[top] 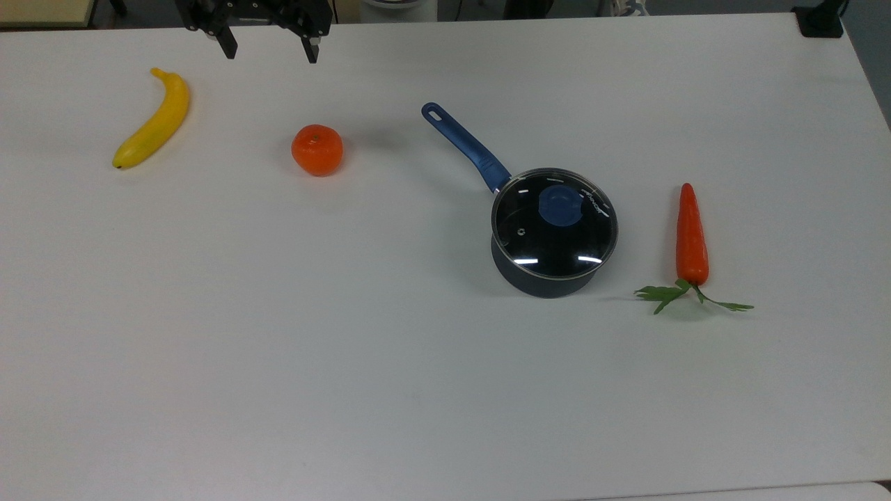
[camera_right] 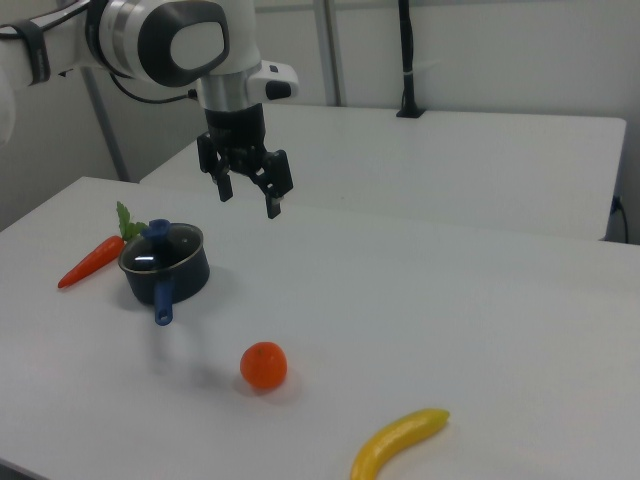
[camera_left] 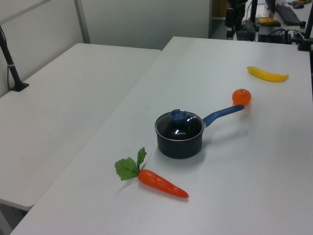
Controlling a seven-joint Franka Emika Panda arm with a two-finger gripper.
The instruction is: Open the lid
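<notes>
Glass lid (top: pixel 554 224): I see it seated on the saucepan (top: pixel 546 282).
Jaws: wide apart, empty.
Gripper (camera_right: pixel 247 198): high above worktop (top: pixel 348 348), well apart from lid.

There is one banana (top: pixel 152 117), one orange (top: pixel 317 149), one carrot (top: pixel 691 235), one pot (top: pixel 543 278) and one lid (top: pixel 554 224).

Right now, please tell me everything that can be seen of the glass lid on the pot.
The lid is a round disc of clear glass with a thin metal rim, a blue knob at its centre and a small steam hole near the edge. It sits flat and closed on the dark saucepan, touching only the pan's rim. Ceiling lights reflect on the glass. The gripper hangs open in the air, apart from the lid, holding nothing.
</notes>
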